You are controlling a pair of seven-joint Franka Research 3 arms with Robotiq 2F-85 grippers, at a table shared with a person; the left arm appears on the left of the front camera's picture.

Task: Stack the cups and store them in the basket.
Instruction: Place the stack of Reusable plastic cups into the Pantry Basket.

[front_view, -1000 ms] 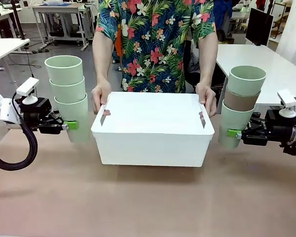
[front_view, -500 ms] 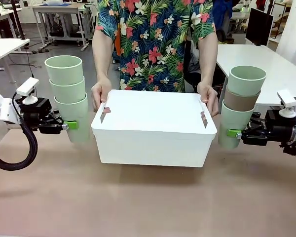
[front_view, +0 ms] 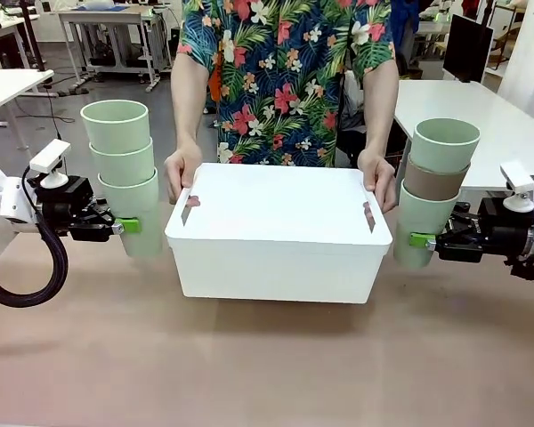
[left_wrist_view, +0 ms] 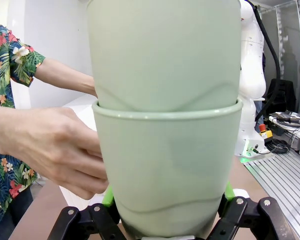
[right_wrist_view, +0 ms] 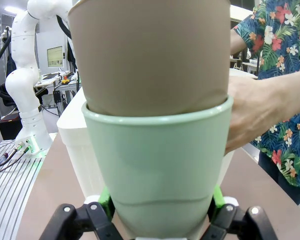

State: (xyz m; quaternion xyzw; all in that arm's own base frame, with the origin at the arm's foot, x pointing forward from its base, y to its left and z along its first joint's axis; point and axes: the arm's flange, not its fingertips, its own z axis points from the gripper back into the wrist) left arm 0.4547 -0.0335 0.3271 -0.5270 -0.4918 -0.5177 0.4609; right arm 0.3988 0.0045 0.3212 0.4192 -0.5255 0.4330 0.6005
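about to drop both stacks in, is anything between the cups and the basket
Yes. The person holds the basket by its short ends: one hand sits between the left claw's mint cup stack and the rim, the other hand between the right claw's mixed stack and the rim.

The three pale mint green tapered plastic tumblers [front_view: 123,169] clamped in your left claw [front_view: 129,226] look matt and smooth. In your right claw [front_view: 418,239], the mint green bottom tumbler [right_wrist_view: 155,165] and the brown-taupe plastic tumbler [right_wrist_view: 150,55] nested in it share that dull finish. Between the claws, the white rectangular plastic basket [front_view: 276,258] is smooth with a soft sheen. Under both claws, the brown bench [front_view: 267,365] is matt; the person's flowered shirt [front_view: 285,71] is cloth.
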